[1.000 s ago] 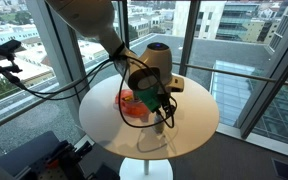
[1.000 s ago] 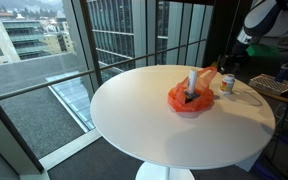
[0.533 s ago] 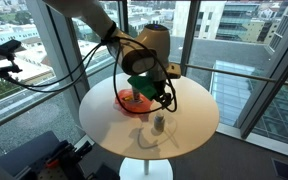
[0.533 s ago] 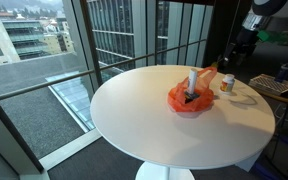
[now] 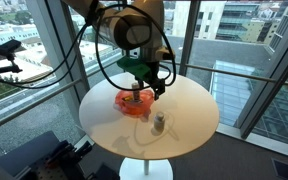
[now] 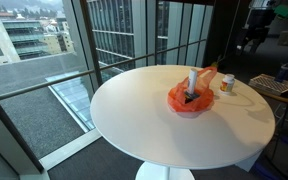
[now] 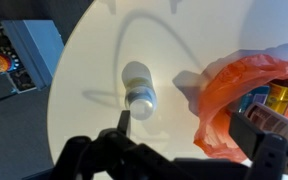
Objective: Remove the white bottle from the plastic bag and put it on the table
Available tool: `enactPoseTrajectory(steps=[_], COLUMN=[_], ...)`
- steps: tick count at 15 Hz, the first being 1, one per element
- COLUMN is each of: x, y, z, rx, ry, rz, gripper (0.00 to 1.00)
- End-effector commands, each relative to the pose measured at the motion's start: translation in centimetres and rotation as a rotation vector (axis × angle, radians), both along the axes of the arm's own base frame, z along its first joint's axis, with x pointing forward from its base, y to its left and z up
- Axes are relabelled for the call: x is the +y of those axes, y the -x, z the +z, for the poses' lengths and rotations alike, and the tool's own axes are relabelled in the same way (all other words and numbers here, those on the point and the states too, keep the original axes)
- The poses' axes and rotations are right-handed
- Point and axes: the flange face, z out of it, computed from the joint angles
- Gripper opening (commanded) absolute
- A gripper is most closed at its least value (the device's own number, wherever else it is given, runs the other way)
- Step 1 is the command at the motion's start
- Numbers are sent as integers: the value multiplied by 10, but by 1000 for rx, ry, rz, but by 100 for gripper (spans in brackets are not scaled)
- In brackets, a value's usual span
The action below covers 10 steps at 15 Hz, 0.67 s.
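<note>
The small pale bottle [image 5: 159,123] with a light cap stands upright on the round white table, beside the orange plastic bag [image 5: 134,104]. It also shows in an exterior view [image 6: 227,84] and, from above, in the wrist view [image 7: 137,86]. My gripper [image 5: 141,78] hangs well above the table, over the bag's edge, open and empty. In the wrist view the gripper [image 7: 189,125] has its dark fingers [image 7: 122,121] spread, the bottle beyond one finger and the bag [image 7: 229,95] by the other. A white upright item [image 6: 192,80] still stands in the bag [image 6: 189,99].
The bag holds blue and yellow items [image 7: 274,95]. The round table [image 5: 189,125] stands by tall windows with dark frames. Black cables hang from the arm near the bag. A camera on a stand [image 5: 4,50] is off to the side.
My gripper was low at the bottle one second ago. It has since risen and moved back over the bag, leaving the bottle standing alone on the table.
</note>
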Motion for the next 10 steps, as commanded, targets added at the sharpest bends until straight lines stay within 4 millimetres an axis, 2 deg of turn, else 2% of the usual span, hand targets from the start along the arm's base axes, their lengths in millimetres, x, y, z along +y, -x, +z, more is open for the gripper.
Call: enactPoseTrajectory(steps=[1, 6, 10], x=[11, 27, 32], y=[10, 21, 27], z=[39, 83, 99], rx=[16, 14, 28], ry=[83, 57, 53], rz=[-1, 29, 34], gripper=[100, 100, 100])
